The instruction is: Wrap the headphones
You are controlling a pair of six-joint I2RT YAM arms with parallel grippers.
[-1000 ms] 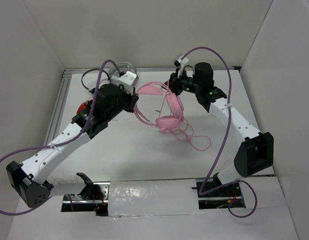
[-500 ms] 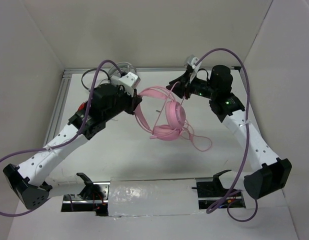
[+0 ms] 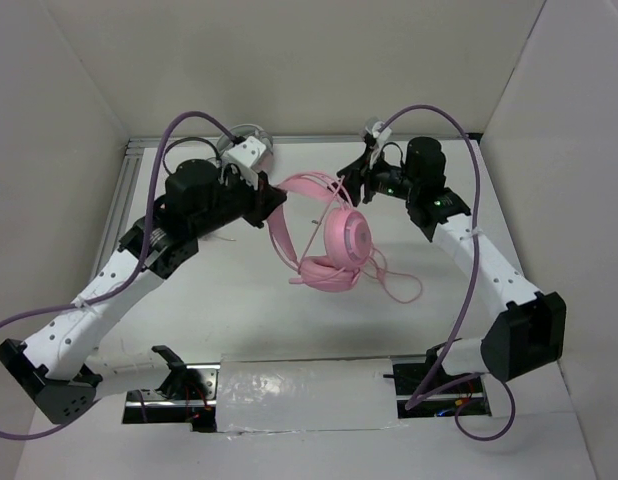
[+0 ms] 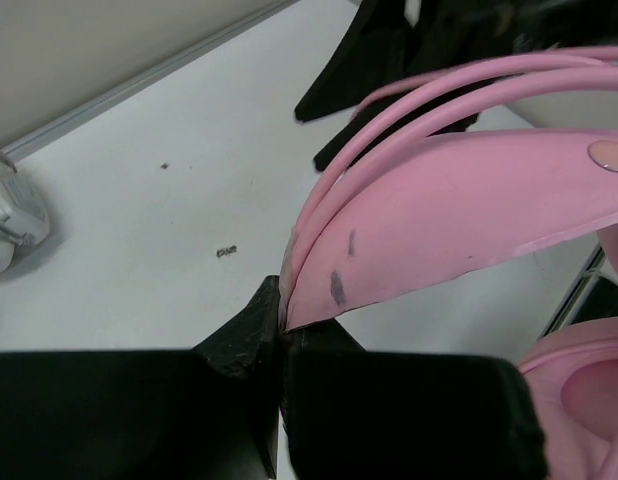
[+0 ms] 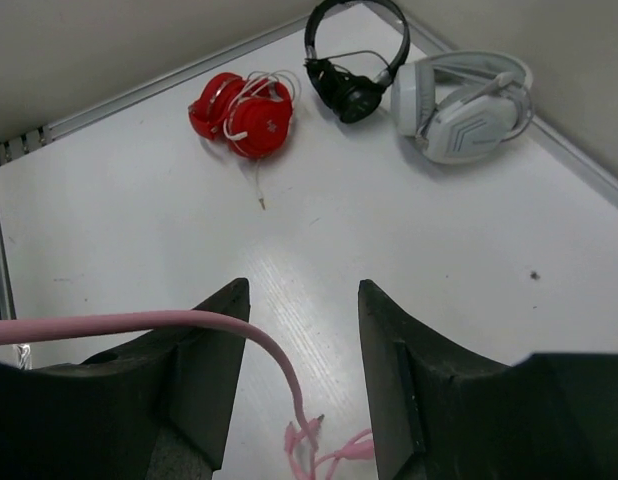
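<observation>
The pink headphones (image 3: 334,240) hang above the table by their headband (image 4: 459,210). My left gripper (image 3: 272,200) is shut on the edge of that band, and its jaws (image 4: 283,328) meet on the pink rim. One earcup (image 4: 579,400) shows at the lower right of the left wrist view. My right gripper (image 3: 351,180) stands open just right of the headband's top. The thin pink cable (image 5: 279,360) runs loose over its left finger (image 5: 204,350) and down between the jaws (image 5: 301,300), and is not pinched. Loops of cable (image 3: 394,285) lie on the table.
Red headphones (image 5: 244,110), thin black headphones (image 5: 349,60) and white-grey headphones (image 5: 464,100) lie along the left and back edges of the table. White walls close the table on three sides. In the top view the white pair (image 3: 244,140) peeks from behind my left arm.
My right gripper has opened and its hold on the cable is gone. It has shifted back to the left. The left arm has raised the headphones slightly, and they hang lower right of it.
</observation>
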